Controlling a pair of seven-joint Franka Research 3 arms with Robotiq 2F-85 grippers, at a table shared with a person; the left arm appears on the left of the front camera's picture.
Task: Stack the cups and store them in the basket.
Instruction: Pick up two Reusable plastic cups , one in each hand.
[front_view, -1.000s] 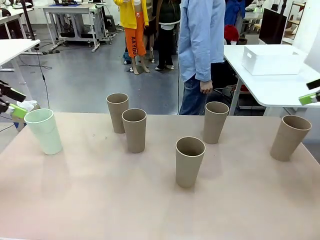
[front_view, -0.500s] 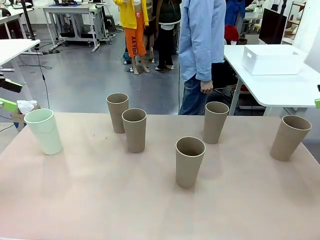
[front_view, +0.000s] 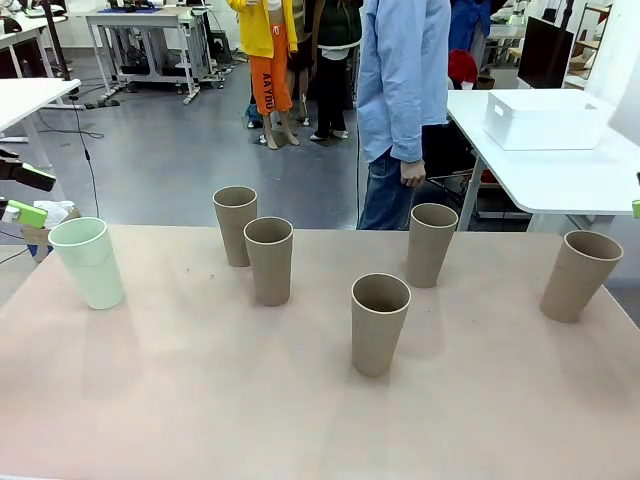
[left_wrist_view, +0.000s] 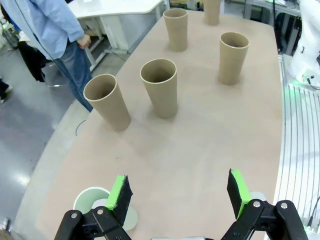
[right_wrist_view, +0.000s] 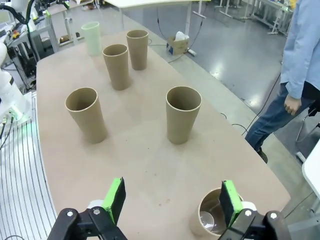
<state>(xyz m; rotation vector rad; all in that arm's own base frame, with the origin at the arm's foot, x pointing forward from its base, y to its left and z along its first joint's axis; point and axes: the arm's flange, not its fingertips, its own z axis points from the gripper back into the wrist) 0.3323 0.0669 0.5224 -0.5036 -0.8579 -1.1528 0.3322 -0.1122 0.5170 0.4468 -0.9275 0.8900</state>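
Since every cup stands alone and upright, stacking is not yet begun, and the step in hand looks like a first pick. The left pincer (left_wrist_view: 179, 190) hangs released, jaws wide, above the left end of the counter (front_view: 200, 400), with the mint cup (left_wrist_view: 92, 202) just below one pad. The right pincer (right_wrist_view: 172, 200) is likewise released over the right end, where the end tan cup (right_wrist_view: 210, 220) sits under one pad. Neither is centred on its cup, so each would do well to shift sideways until the cup lies squarely between the pads, then descend and close gently below the rim, since such light tapered cups probably tip or slip when squeezed. Nearer the robot than either stands the middle tan cup (front_view: 380, 322), then farther across the left-centre tan cup (front_view: 269, 260), and behind them the back-left tan cup (front_view: 235, 224) and the back-right tan cup (front_view: 432, 243), all well apart. Beyond the counter a person (front_view: 405, 80) stands, and the basket (front_view: 545, 120) rests on a separate white table (front_view: 560, 175) at the far right, well apart from the cups, so storing the stack looks like a long reach or a handover.
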